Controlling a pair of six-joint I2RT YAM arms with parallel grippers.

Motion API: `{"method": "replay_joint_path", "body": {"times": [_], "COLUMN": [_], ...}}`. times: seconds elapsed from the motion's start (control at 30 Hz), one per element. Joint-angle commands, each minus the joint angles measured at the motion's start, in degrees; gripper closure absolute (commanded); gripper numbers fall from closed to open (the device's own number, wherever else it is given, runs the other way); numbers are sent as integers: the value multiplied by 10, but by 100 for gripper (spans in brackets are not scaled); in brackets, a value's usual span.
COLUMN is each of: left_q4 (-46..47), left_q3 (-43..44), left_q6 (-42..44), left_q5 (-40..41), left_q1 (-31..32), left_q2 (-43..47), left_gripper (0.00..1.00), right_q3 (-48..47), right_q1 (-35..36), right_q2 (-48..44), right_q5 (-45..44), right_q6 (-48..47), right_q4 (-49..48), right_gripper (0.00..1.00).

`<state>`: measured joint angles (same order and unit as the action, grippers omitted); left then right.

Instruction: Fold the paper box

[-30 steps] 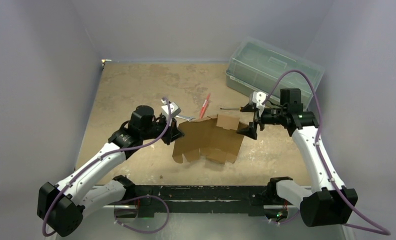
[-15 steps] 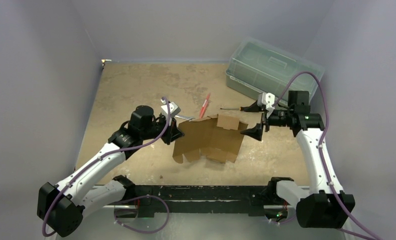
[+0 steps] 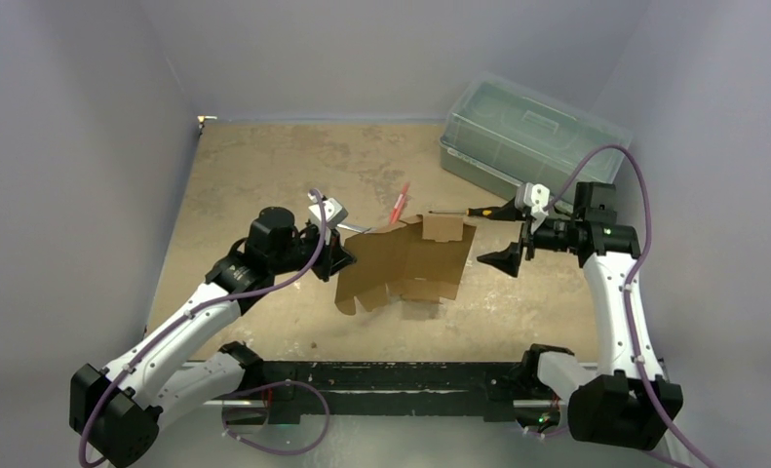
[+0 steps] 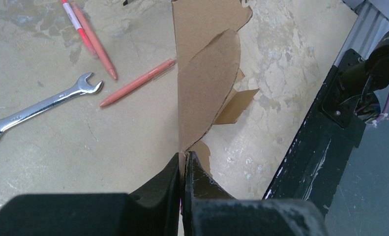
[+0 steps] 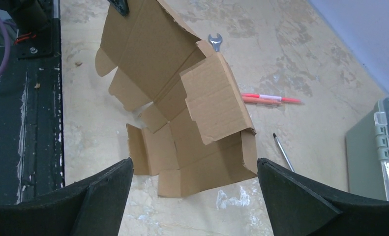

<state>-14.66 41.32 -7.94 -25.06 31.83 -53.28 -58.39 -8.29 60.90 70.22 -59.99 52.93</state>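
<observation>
The paper box (image 3: 405, 263) is a flat brown cardboard sheet with flaps and creases, held tilted above the table. My left gripper (image 3: 347, 258) is shut on its left edge. The left wrist view shows the sheet (image 4: 202, 83) edge-on, running straight out from between the pinched jaws of the left gripper (image 4: 184, 158). My right gripper (image 3: 511, 236) hangs open to the right of the sheet, apart from it. In the right wrist view the box (image 5: 182, 108) lies ahead of the right gripper (image 5: 193, 164), whose wide-spread fingers hold nothing.
A translucent green bin (image 3: 527, 132) stands at the back right. Red pens (image 3: 399, 205), a wrench (image 4: 40, 108) and a screwdriver (image 3: 469, 210) lie on the table behind the sheet. A black rail (image 3: 391, 375) runs along the near edge.
The right gripper has drawn back to the right, away from the sheet's right edge. The sheet has shifted slightly left and tilted up in the left gripper's hold.
</observation>
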Motion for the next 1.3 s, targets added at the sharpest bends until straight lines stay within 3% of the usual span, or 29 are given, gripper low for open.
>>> {"method": "replay_joint_path", "body": {"times": [0.0, 0.43, 0.73, 0.9, 1.07, 1.27], "left_q4": [12, 25, 7, -10, -31, -99], "left_q3": [-5, -8, 16, 34, 60, 123], "left_q6": [2, 7, -36, -48, -38, -2], "left_q5": [-3, -27, -28, -13, 8, 44], "left_q1": [-5, -5, -4, 0, 12, 18], "left_q2": [2, -12, -6, -9, -19, -36], "left_gripper": [100, 100, 100, 100, 100, 100], "right_q3": [11, 26, 6, -14, -29, -93], "right_q1": [-4, -3, 5, 41, 132, 138], "right_q2": [-29, -62, -53, -35, -11, 37], "right_q5": [10, 15, -12, -28, -97, -92], "right_q6": [17, 95, 138, 103, 98, 86], "right_q4": [-20, -78, -93, -59, -103, -91], "right_gripper": [1, 1, 1, 1, 1, 1]}}
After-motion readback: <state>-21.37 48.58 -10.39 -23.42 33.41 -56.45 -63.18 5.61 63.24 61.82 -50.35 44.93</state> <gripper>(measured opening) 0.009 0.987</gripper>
